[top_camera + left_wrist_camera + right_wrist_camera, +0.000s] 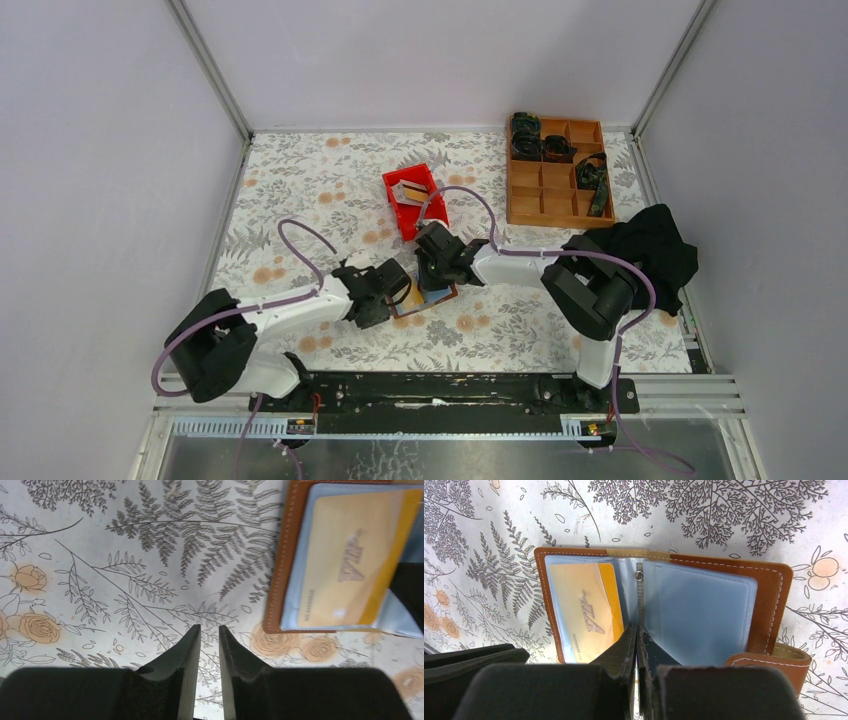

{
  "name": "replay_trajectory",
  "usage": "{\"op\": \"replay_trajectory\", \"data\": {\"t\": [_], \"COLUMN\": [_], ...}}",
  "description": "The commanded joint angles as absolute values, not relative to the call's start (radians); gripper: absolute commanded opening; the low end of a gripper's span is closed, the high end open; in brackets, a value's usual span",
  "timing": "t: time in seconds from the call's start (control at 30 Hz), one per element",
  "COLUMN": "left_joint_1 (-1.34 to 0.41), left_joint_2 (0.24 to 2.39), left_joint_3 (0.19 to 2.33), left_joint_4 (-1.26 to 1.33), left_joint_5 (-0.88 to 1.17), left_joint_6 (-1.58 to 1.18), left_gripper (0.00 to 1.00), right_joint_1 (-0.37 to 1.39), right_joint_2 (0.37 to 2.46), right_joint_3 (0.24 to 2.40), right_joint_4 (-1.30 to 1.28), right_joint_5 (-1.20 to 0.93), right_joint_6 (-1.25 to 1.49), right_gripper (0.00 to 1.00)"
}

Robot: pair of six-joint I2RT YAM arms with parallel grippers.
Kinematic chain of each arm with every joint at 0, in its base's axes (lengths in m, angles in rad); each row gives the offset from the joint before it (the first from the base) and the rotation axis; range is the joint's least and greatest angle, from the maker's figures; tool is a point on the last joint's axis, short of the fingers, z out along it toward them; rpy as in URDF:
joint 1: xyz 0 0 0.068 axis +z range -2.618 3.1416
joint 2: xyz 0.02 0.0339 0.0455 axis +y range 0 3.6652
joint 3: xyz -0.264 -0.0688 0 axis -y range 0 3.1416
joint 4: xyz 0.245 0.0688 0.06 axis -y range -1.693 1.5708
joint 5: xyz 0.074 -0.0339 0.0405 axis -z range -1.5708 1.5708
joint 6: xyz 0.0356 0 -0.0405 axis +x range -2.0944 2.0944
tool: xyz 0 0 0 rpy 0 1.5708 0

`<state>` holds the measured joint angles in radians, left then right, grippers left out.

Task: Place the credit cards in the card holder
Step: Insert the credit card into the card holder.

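The brown leather card holder (770, 596) lies open on the floral cloth; it also shows in the top view (432, 297) and in the left wrist view (280, 570). A tan-orange credit card (579, 610) sits in its left clear pocket, also seen in the left wrist view (345, 555). My right gripper (636, 626) (437, 272) is shut on the edge of a clear pocket leaf at the spine. My left gripper (209, 626) (398, 288) hovers left of the holder, jaws slightly apart and empty. More cards (410, 192) lie in the red bin.
The red plastic bin (432, 218) stands behind the holder. An orange-brown compartment tray (555, 190) with dark items is at the back right. A black cloth (650, 250) lies at the right edge. Grey walls enclose the table.
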<state>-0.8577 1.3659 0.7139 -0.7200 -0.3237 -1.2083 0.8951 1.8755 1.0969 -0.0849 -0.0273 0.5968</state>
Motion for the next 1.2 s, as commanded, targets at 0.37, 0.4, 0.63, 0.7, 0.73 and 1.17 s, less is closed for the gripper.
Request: {"op": "replay_trajectory", "data": {"t": [0.37, 0.4, 0.63, 0.7, 0.73, 1.17], "left_joint_1": [-0.863, -0.863, -0.863, -0.863, -0.863, -0.864], "left_joint_2": [1.466, 1.474, 1.529, 1.532, 1.535, 1.544], "left_joint_3": [0.652, 0.651, 0.647, 0.645, 0.644, 0.650], "left_joint_4": [-0.549, -0.533, -0.445, -0.430, -0.424, -0.373], "left_joint_5": [-0.343, -0.343, -0.308, -0.304, -0.301, -0.285], "left_joint_6": [-1.239, -1.238, -1.240, -1.241, -1.241, -1.243], "left_gripper": [0.26, 0.26, 0.26, 0.26, 0.26, 0.26], "right_joint_1": [0.906, 0.906, 0.911, 0.913, 0.915, 0.931], "right_joint_2": [1.910, 1.910, 1.895, 1.891, 1.889, 1.884], "right_joint_3": [1.126, 1.127, 1.130, 1.133, 1.135, 1.164], "right_joint_4": [-0.242, -0.248, -0.270, -0.274, -0.276, -0.284], "right_joint_5": [0.000, 0.002, 0.004, 0.003, 0.002, -0.026], "right_joint_6": [0.576, 0.576, 0.584, 0.585, 0.584, 0.610], "right_gripper": [0.07, 0.07, 0.09, 0.09, 0.09, 0.09]}}
